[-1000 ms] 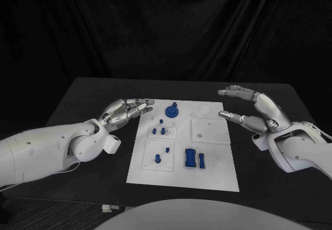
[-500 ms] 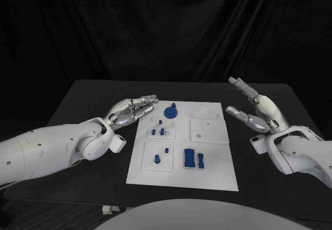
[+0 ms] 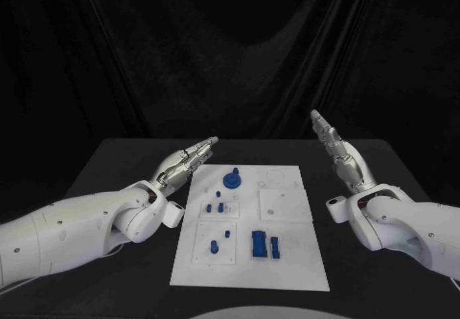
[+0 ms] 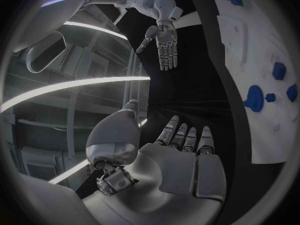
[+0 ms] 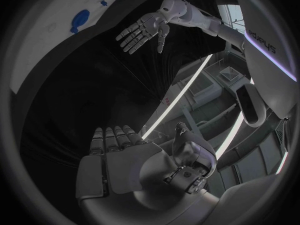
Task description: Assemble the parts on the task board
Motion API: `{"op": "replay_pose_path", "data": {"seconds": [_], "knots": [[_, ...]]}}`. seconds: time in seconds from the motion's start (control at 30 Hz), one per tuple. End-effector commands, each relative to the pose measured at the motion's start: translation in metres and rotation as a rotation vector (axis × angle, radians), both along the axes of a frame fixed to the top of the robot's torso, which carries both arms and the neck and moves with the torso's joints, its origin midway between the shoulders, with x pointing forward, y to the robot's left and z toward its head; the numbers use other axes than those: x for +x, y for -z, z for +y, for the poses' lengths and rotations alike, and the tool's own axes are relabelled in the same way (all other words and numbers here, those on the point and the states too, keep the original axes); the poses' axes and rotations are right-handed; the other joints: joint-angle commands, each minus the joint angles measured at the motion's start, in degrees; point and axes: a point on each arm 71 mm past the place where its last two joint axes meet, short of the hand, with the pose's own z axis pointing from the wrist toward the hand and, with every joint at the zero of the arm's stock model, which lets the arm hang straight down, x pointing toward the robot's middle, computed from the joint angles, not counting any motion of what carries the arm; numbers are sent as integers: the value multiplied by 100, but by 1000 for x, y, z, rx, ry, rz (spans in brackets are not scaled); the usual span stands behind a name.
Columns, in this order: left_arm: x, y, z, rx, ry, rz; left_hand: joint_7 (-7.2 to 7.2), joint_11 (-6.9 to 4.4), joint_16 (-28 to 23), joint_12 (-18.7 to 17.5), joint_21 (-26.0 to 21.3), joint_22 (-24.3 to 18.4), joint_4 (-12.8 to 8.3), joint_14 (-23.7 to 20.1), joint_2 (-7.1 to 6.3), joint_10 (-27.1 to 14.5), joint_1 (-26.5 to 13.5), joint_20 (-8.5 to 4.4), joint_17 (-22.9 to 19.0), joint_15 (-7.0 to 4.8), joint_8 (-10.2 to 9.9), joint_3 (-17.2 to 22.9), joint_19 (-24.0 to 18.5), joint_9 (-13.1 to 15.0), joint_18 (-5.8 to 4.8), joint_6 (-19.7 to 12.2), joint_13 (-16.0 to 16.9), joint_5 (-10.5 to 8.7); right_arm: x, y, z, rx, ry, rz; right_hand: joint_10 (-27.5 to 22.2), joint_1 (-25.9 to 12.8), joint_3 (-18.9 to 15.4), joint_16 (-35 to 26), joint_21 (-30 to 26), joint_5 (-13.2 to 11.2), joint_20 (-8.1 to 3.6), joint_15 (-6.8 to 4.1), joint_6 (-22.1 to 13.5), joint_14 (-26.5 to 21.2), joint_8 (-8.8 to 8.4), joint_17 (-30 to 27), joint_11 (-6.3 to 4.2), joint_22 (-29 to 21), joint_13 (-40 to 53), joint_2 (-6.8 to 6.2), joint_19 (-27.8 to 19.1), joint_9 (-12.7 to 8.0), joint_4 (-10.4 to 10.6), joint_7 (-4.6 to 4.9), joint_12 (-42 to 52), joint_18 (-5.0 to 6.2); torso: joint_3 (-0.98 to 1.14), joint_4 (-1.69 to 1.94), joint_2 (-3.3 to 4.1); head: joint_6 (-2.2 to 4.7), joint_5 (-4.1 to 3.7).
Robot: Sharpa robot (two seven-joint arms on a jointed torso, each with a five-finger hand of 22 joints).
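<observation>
The white task board [image 3: 288, 266] lies in the middle of the black table, also seen as task board [image 4: 275, 80] and task board [image 5: 69, 10]. Blue parts stand on it: a round knobbed piece [image 3: 231, 179], small pegs [image 3: 219, 207], two more pegs [image 3: 221, 240] and two blocks [image 3: 266, 244]. My left hand [image 3: 189, 161] is raised above the board's left edge, fingers straight and together, holding nothing. My right hand [image 3: 338, 154] is raised to the right of the board, fingers straight and pointing up, empty. Each wrist view shows the other hand open: right hand [image 4: 164, 42], left hand [image 5: 140, 32].
The black table [image 3: 115, 166] reaches round the board on every side, with bare strips to the left and right. A black curtain hangs behind the table.
Both hands have risen slightly and straightened their curled fingers. The whole picture has shifted, so the camera has moved. The parts lie as before.
</observation>
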Motion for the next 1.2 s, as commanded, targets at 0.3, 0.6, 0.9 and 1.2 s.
{"op": "replay_pose_path", "data": {"seconds": [0.3,0.6,0.9,1.2], "knots": [[14,-15,-19,-46,-431,109,-35,-22,-41,-483,-39,-24,-433,8,-219,-81,-2203,-511,-11,-51,-109,438,-10,-24,-656,-854,-24,-767,26,9,25,344,211,344,-20,-50,0,-21,-20,-20,-29,-30,-20,-2,-20,-5,-1,-5,-5,-8,-1,-5,-15,1,-20,-39,21,-64,-257,820,-200],[15,-20,-26,-60,-519,152,-35,-22,-41,-936,-39,-24,-847,8,-219,-81,-2810,-511,-11,-51,-109,438,-10,-24,-656,-1085,-24,-980,32,11,38,444,247,441,-20,-50,0,-21,-20,-20,-29,-30,-20,-2,-20,-5,-1,-5,-5,-8,-1,-5,-15,1,-20,-39,23,-69,-278,899,-219],[15,-20,-26,-60,-520,152,-35,-22,-41,-936,-39,-24,-847,8,-219,-81,-3272,-511,-11,-51,-109,438,-10,-24,-656,-1249,-24,-1492,32,11,39,448,248,445,-20,-50,0,-21,-20,-20,-29,-30,-20,-2,-20,-5,-1,-5,-5,-8,-1,-5,-15,1,-20,-39,23,-69,-278,899,-219],[15,-20,-26,-60,-520,152,-35,-22,-41,-936,-39,-24,-847,8,-219,-81,-3598,-511,-11,-51,-109,438,-10,-24,-656,-1655,-24,-1492,32,11,39,448,248,445,-20,-50,0,-21,-20,-20,-29,-30,-20,-2,-20,-5,-1,-5,-5,-8,-1,-5,-15,1,-20,-39,23,-69,-278,899,-219]]}}
